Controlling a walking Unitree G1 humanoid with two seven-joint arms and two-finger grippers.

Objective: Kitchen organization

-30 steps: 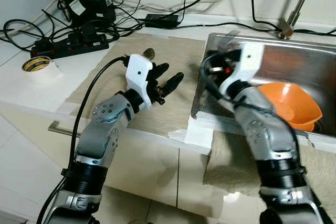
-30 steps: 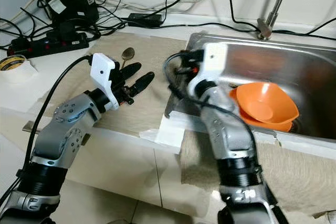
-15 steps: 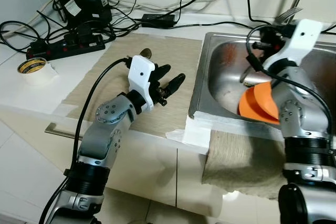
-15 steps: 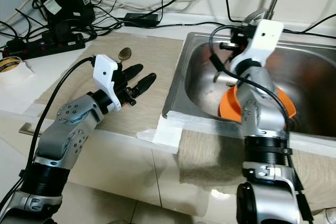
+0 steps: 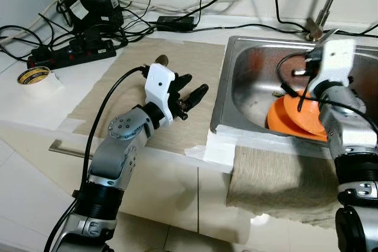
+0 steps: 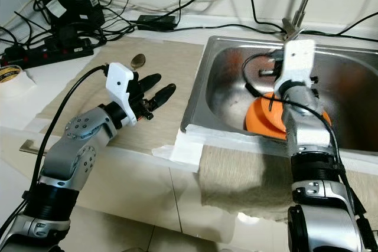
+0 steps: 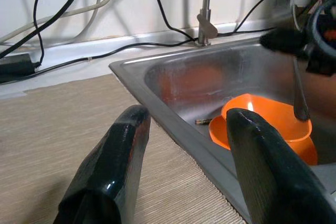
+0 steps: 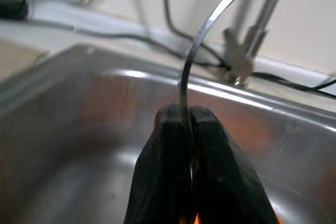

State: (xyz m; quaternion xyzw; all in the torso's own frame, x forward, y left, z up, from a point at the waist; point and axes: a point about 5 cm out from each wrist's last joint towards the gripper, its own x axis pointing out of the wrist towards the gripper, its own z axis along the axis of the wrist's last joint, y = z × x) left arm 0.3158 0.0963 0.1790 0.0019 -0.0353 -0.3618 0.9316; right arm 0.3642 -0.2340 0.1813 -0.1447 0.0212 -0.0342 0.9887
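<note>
Two claws at work. Right claw (image 8: 181, 124) is over the steel sink (image 5: 248, 81), fingers pressed together on a thin metal utensil (image 8: 210, 19); its head runs up and away toward the faucet (image 6: 298, 4) at the far rim, long axis near upright with a curve. Which utensil it is I cannot tell, the working end being seen edge-on.

Two orange bowls (image 5: 298, 116), it seems, nested in the sink under that claw; the count is uncertain.

Left claw (image 5: 186, 90) hovers above the beige mat (image 5: 118, 87) on the desk (image 5: 23, 104), left of the sink, fingers spread wide, holding nothing.

One spoon (image 6: 137, 59) lies on the mat just beyond it.

One tape roll (image 5: 34, 75) far left; one power strip (image 5: 71, 51) behind.
</note>
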